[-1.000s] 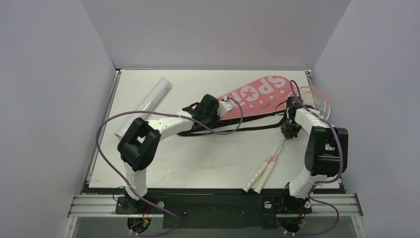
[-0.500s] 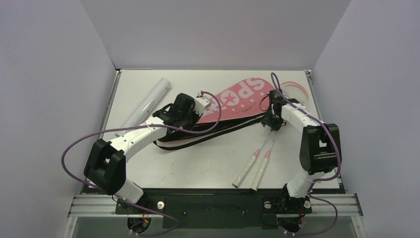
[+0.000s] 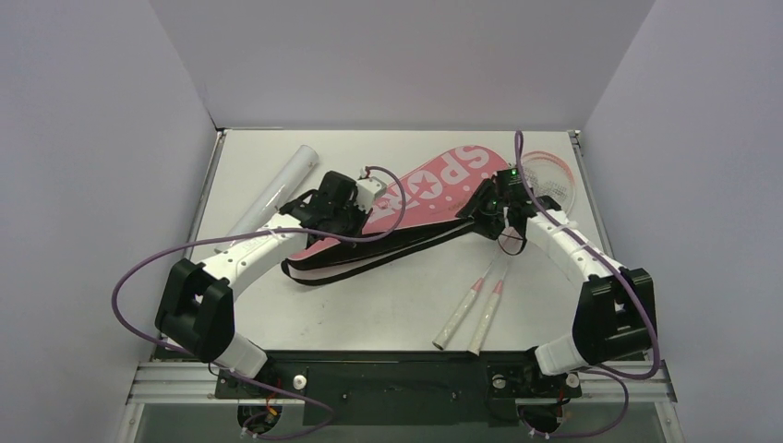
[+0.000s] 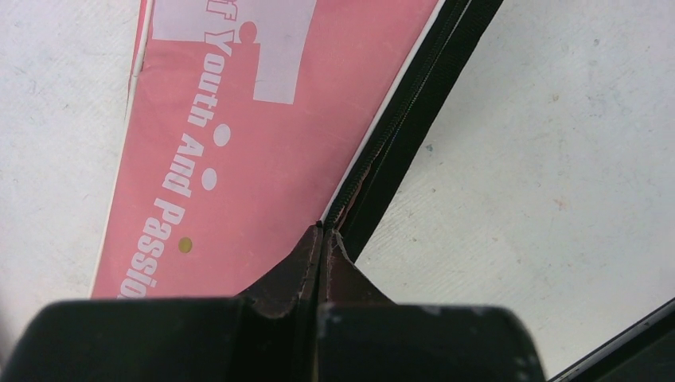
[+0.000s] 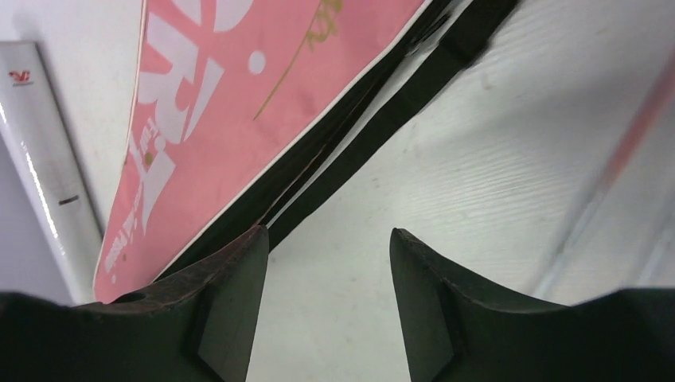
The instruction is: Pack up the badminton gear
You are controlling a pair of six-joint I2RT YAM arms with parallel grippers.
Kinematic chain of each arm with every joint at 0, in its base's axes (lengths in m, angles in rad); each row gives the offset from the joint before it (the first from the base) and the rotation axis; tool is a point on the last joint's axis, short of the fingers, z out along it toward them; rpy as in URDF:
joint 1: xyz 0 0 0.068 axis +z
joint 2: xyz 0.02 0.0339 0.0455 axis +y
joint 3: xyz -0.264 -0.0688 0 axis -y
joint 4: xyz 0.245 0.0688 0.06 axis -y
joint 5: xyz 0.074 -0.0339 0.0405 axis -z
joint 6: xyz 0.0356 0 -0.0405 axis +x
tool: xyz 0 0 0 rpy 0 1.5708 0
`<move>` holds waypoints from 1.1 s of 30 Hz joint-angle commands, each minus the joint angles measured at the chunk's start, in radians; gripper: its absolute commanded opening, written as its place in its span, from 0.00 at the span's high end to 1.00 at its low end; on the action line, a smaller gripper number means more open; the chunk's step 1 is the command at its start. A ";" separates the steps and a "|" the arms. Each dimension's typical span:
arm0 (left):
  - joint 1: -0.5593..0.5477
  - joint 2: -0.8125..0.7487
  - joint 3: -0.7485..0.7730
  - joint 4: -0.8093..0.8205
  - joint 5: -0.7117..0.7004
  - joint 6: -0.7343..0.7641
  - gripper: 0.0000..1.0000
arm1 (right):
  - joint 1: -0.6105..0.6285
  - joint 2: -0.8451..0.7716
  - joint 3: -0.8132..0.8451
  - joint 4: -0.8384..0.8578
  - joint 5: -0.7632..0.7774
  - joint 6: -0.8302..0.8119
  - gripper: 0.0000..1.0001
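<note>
The pink "SPORT" cover point(image 3: 434, 185) lies slanted across the middle of the table, its black strap point(image 3: 369, 262) looped along its near side. My left gripper point(image 3: 355, 214) is shut, and its tips point(image 4: 322, 232) pinch the black zipper edge of the cover point(image 4: 239, 143). My right gripper point(image 3: 485, 210) hovers open with nothing between its fingers point(image 5: 328, 235), just off the cover's point(image 5: 223, 103) dark edge. Two rackets lie side by side, handles point(image 3: 473, 314) near the front and round heads point(image 3: 552, 175) by the cover's wide end. No shuttlecock shows.
A long white tube point(image 3: 272, 194) lies diagonally at the back left, and is also seen at the left edge of the right wrist view as the tube point(image 5: 44, 159). A blurred pink racket shaft point(image 5: 625, 147) runs past the right fingers. Purple cables arc over both arms.
The right gripper let go of the racket shafts, opened and shifted left toward the cover. The left arm dragged the cover leftward, and the rackets ended up further left.
</note>
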 commanded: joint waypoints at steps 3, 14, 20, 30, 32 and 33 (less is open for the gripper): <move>0.005 -0.045 0.095 -0.010 0.039 -0.040 1.00 | 0.111 0.080 -0.055 0.211 -0.113 0.219 0.47; 0.005 -0.053 0.111 -0.024 0.051 -0.044 1.00 | 0.179 0.214 -0.023 0.378 -0.131 0.374 0.48; 0.005 -0.064 0.120 -0.037 0.058 -0.047 1.00 | 0.178 0.244 -0.030 0.387 -0.109 0.391 0.49; 0.006 -0.108 0.137 -0.098 0.073 -0.043 1.00 | 0.148 0.272 -0.040 0.455 0.089 0.372 0.75; 0.005 -0.122 0.124 -0.109 0.073 -0.038 1.00 | 0.148 0.274 -0.034 0.469 0.118 0.375 0.80; 0.005 -0.130 0.113 -0.116 0.073 -0.036 1.00 | 0.148 0.281 -0.025 0.474 0.121 0.374 0.83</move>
